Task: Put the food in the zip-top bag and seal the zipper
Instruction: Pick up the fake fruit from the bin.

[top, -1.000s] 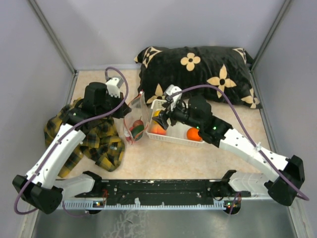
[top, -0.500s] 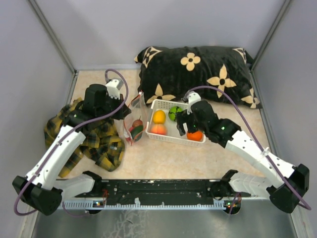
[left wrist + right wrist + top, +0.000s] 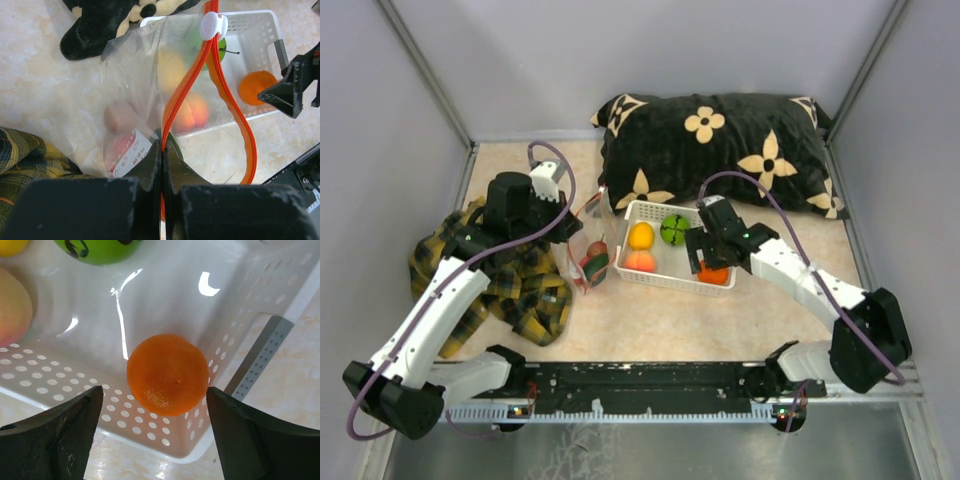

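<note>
Right end effector (image 3: 154, 392) swung from the basket's (image 3: 260, 295) left half to its right end, jaws apart astride the orange fruit (image 3: 167, 374). Left end effector (image 3: 162, 155) clamped on the zip-top bag's (image 3: 130, 75) zipper (image 3: 182, 90); bag holds maybe three fruits, blurred through plastic.

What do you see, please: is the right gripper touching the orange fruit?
Apart. Right wrist view: basket shows between the orange fruit and each finger of the right gripper.

A black pillow (image 3: 720, 135) patterned with cream flowers is laid along the far edge of a beige marbled tabletop (image 3: 660, 320). A white perforated basket (image 3: 665, 281) is set just in front of it, and a yellow plaid cloth (image 3: 535, 295) is bunched at the left.
</note>
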Robot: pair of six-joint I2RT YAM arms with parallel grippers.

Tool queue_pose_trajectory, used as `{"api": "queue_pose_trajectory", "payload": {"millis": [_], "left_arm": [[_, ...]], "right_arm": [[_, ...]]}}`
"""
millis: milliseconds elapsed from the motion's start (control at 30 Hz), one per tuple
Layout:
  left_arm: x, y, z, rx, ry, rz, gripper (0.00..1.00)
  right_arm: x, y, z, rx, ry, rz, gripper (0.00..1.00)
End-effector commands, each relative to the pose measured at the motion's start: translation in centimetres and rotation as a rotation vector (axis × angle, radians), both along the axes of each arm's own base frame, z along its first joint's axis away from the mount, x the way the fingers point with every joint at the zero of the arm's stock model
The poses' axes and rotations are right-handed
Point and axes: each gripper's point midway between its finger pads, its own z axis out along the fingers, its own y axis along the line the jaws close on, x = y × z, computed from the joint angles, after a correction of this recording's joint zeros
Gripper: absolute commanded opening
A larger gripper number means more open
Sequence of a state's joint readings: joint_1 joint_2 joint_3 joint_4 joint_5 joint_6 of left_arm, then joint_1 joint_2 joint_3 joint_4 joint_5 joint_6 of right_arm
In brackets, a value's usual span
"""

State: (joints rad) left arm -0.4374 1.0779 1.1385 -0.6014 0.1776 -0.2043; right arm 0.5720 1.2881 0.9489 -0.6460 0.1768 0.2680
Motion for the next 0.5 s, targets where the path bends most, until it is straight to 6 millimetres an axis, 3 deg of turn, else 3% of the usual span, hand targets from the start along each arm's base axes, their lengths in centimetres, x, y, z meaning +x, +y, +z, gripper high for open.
{"api": "queue_pose_trajectory", "payload": {"millis": [0, 200, 467], "left_arm": [[0.3, 0.0, 0.1, -0.010, -0.020, -0.009, 0.00], [0.5, 0.3, 0.1, -0.010, -0.022, 0.000, 0.00], [0.6, 0.2, -0.1, -0.015, -0.009, -0.007, 0.00]], "right_arm": [[0.6, 0.3, -1.8, 0.035, 0.037, -0.038, 0.85], [0.4, -2.0, -5.2, -0.069, 0.120, -0.109, 0.84], [0.6, -4.9, -5.8, -0.120, 0.120, -0.188, 0.84]]}}
